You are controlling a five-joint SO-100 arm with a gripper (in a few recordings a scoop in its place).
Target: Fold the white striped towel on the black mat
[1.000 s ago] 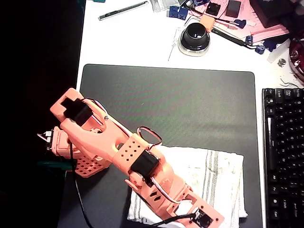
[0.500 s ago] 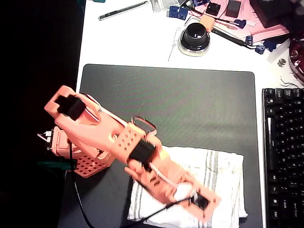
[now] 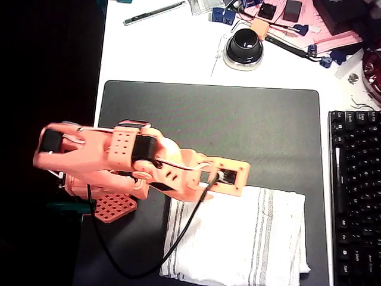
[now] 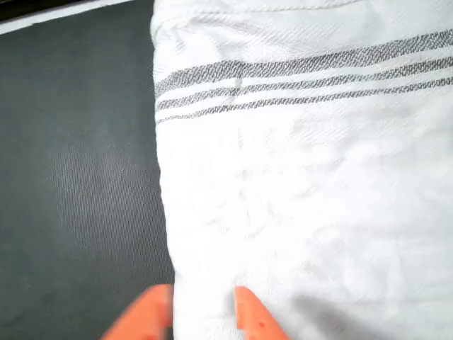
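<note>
The white striped towel [image 3: 250, 238] lies as a flat folded rectangle on the lower right part of the black mat [image 3: 238, 125]. Its grey stripes run along its left side and down its middle. My orange gripper [image 3: 233, 177] hangs over the towel's upper left edge. In the wrist view the towel [image 4: 304, 177] covers the right side and the mat [image 4: 78, 177] the left. My gripper [image 4: 202, 317] is open, its two orange fingertips [image 4: 251, 319] standing apart just above the towel's edge, holding nothing.
A black keyboard [image 3: 357, 196] lies along the mat's right side. On the white table [image 3: 161, 53] behind the mat are a round black-and-white object [image 3: 244, 46], a pen [image 3: 153, 13] and pink papers with small parts [image 3: 309, 27]. The arm's base [image 3: 89, 190] stands at the mat's left edge.
The arm has pulled back and swung up from the towel's lower edge to its upper left edge. The towel now lies uncovered and flat.
</note>
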